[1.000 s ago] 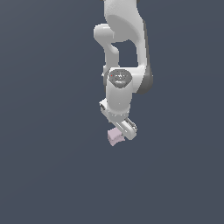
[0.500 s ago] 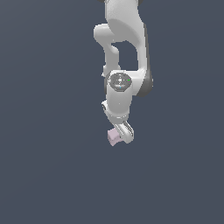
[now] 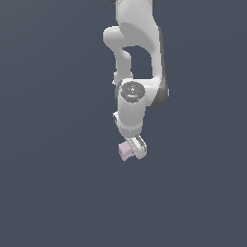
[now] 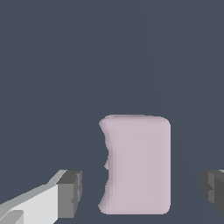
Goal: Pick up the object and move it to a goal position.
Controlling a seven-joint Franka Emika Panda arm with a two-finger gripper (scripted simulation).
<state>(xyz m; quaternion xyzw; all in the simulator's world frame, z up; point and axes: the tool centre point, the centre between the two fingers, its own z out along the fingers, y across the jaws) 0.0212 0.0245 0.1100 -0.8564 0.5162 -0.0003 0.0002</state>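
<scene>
The object is a small pale pink block lying on the dark grey floor, just at the tip of the white arm. In the wrist view the object shows a notched, stepped side and sits between the two dark finger pads. There is a clear gap on each side of it, and neither pad touches it. My gripper is open and hangs straight down around the object. In the exterior view the white fingers partly cover the block on its right side.
The white arm comes down from the top of the exterior view. Plain dark grey floor lies all around, with no other objects or marks in sight.
The wrist has sunk a little and the fingers have shifted slightly toward the exterior view's left, closer around the object. The object has not moved.
</scene>
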